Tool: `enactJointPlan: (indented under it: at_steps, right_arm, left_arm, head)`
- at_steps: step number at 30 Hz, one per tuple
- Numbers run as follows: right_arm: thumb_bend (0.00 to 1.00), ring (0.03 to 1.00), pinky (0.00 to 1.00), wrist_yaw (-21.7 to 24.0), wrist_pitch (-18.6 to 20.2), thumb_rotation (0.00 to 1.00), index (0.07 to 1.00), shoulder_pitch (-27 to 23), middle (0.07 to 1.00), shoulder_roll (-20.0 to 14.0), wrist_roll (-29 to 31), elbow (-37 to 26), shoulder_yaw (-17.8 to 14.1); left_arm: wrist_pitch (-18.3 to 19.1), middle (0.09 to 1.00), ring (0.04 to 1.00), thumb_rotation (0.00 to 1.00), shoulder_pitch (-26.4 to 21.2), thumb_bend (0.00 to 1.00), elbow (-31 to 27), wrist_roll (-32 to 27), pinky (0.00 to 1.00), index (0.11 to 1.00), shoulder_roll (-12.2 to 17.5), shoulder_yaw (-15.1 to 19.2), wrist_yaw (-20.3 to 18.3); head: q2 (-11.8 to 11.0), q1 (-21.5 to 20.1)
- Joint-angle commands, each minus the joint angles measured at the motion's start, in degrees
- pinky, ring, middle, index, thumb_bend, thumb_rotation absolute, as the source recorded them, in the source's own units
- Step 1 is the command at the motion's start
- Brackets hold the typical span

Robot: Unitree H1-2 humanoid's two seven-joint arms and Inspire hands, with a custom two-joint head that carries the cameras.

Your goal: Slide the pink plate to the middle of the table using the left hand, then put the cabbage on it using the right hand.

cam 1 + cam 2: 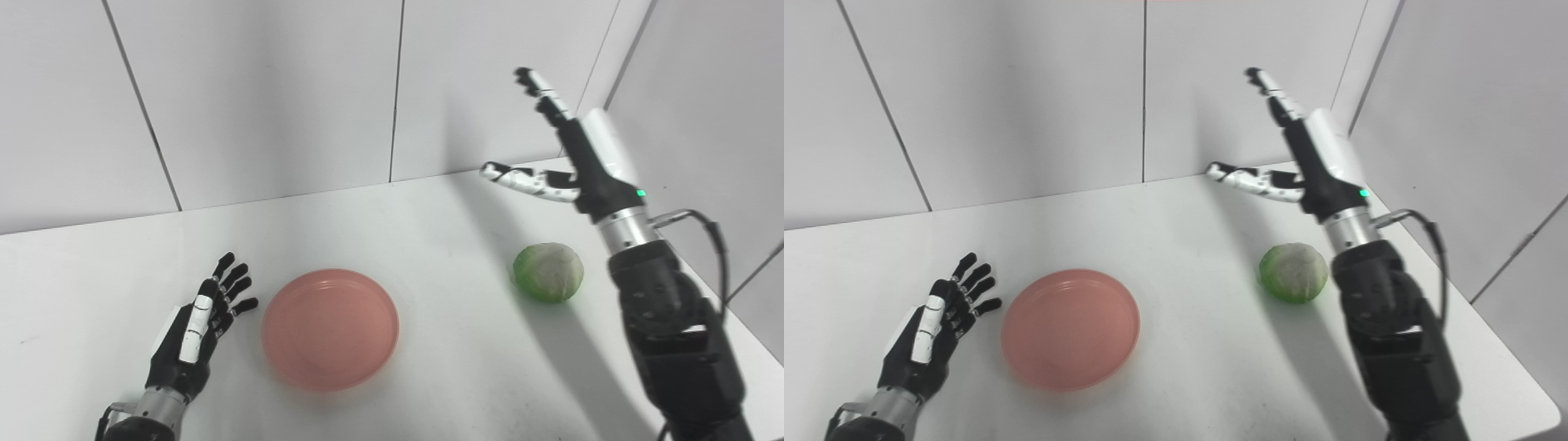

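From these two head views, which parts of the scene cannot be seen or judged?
- Far side of the cabbage, both views: hidden by its own bulk. In the right eye view the right forearm is just beside its right edge, without covering it.
- Palm of the left hand, both views: turned away, only its back shows.
- Left arm behind the wrist: cut off by the bottom edge.
- Whether the left hand touches the pink plate: a narrow gap seems visible, but it is uncertain.

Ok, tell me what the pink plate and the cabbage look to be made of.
Pink plate: probably plastic, matte; even flat colour, soft dull sheen, thin raised rim. Cabbage: cannot tell real from replica; pale veined top, green sides, slightly glossy.
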Motion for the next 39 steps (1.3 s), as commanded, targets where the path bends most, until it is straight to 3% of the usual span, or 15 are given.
enactJointPlan:
  at_steps: [1,6,11,14,17,23,29,39]
  right_arm:
    - [1.0,0.947,0.88,0.2,1.2,0.67,0.963,0.7,0.952,-3.5,-1.2,-1.0,-1.8]
    - [1.0,0.925,0.86,0.3,1.9,0.68,0.958,3.8,0.938,-7.2,-2.3,1.4,-4.2]
    - [1.0,0.942,0.86,3.4,8.1,0.66,0.98,6.6,0.955,-9.3,-2.8,0.8,-5.2]
    - [1.0,0.958,0.88,4.7,9.9,0.66,0.995,8.0,0.972,-10.0,-1.6,1.8,-5.5]
    - [1.0,0.944,0.84,4.9,8.1,0.64,0.998,8.9,0.976,-10.4,0.2,4.8,-5.2]
    - [1.0,0.979,0.91,6.3,7.3,0.57,0.994,9.5,0.994,-10.9,4.1,8.2,-4.2]
    - [1.0,0.974,0.91,6.2,5.6,0.6,0.994,9.0,0.985,-11.3,4.2,12.0,-1.2]
    - [1.0,0.984,0.89,6.9,8.0,0.56,1.0,8.5,1.0,-10.8,5.5,13.5,1.6]
  left_arm:
    - [0.9,0.948,0.936,0.97,0.9,0.8,2.5,0.1,0.94,0.954,2.0,1.3,0.1]
    - [-0.4,0.952,0.94,0.95,0.5,0.79,4.2,-1.4,0.94,0.954,2.3,2.1,-1.3]
    - [-0.4,0.948,0.935,0.93,0.3,0.79,4.5,-1.8,0.93,0.951,2.8,2.4,-1.8]
    - [-0.6,0.945,0.931,0.94,0.3,0.79,4.5,-1.4,0.91,0.95,3.1,2.5,-1.9]
    - [-0.9,0.942,0.925,0.94,0.2,0.81,5.0,-1.2,0.9,0.95,3.4,2.6,-1.8]
    - [-1.2,0.935,0.916,0.93,0.3,0.82,5.3,-1.3,0.88,0.94,3.5,2.8,-2.0]
    - [-1.4,0.94,0.921,0.94,0.0,0.82,5.8,-1.3,0.89,0.945,3.8,2.8,-2.6]
    - [-0.6,0.934,0.917,0.92,0.1,0.8,5.6,-1.4,0.89,0.944,3.8,2.9,-2.5]
  head:
    - [0.0,-0.2]
    - [0.2,-0.8]
    - [0.5,-1.8]
    - [0.6,-2.3]
    - [0.7,-2.4]
    - [1.2,-2.6]
    - [1.4,-2.6]
    - [1.4,-2.6]
